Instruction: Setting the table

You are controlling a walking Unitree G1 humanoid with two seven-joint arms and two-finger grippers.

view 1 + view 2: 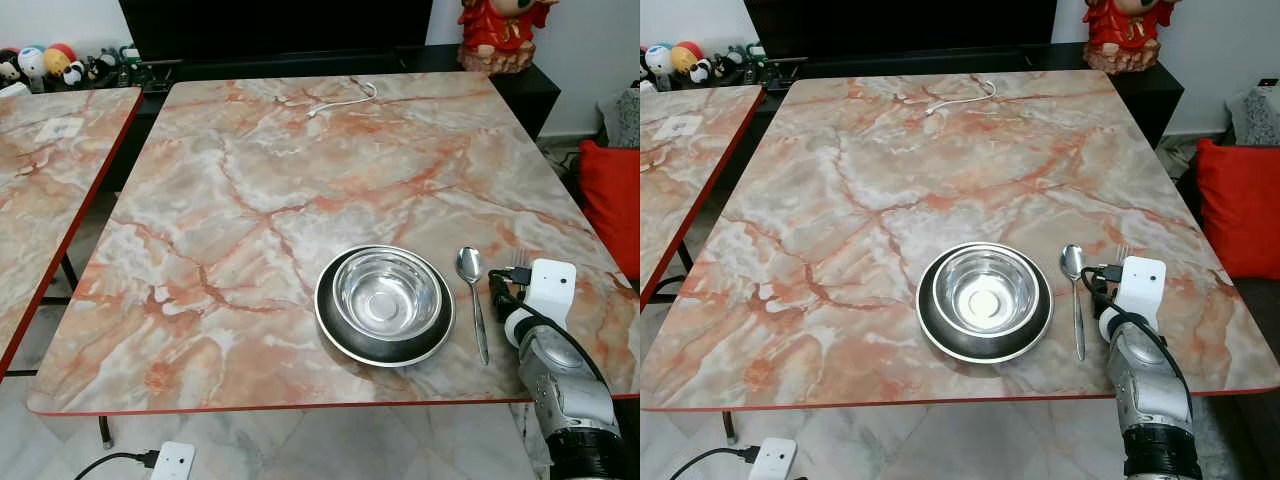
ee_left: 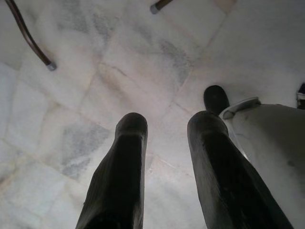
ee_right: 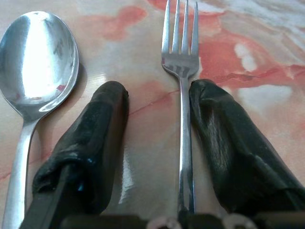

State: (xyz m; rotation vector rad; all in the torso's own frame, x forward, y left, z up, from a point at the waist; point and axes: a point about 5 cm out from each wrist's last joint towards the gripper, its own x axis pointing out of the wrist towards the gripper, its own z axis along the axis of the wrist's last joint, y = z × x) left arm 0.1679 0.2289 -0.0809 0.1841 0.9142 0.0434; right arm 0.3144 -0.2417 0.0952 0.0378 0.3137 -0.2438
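A steel bowl [image 1: 387,294] sits in a dark round plate [image 1: 340,335] on the near right part of the marble table [image 1: 250,200]. Just right of it lies a spoon [image 1: 472,290], handle toward me. A fork [image 3: 183,67] lies flat on the table beside the spoon, its tines [image 1: 520,262] pointing away. My right gripper [image 3: 159,90] rests low over the fork's handle, open, with the handle between the fingers and close against one of them. Down by the pale floor tiles hangs my left gripper [image 2: 169,121], open and holding nothing.
A white cable [image 1: 345,100] lies at the table's far edge. A second marble table [image 1: 40,170] stands to the left across a narrow gap. A red cushion [image 1: 610,200] is on the right, a red figurine [image 1: 500,30] behind, and the camera on my left arm above the floor.
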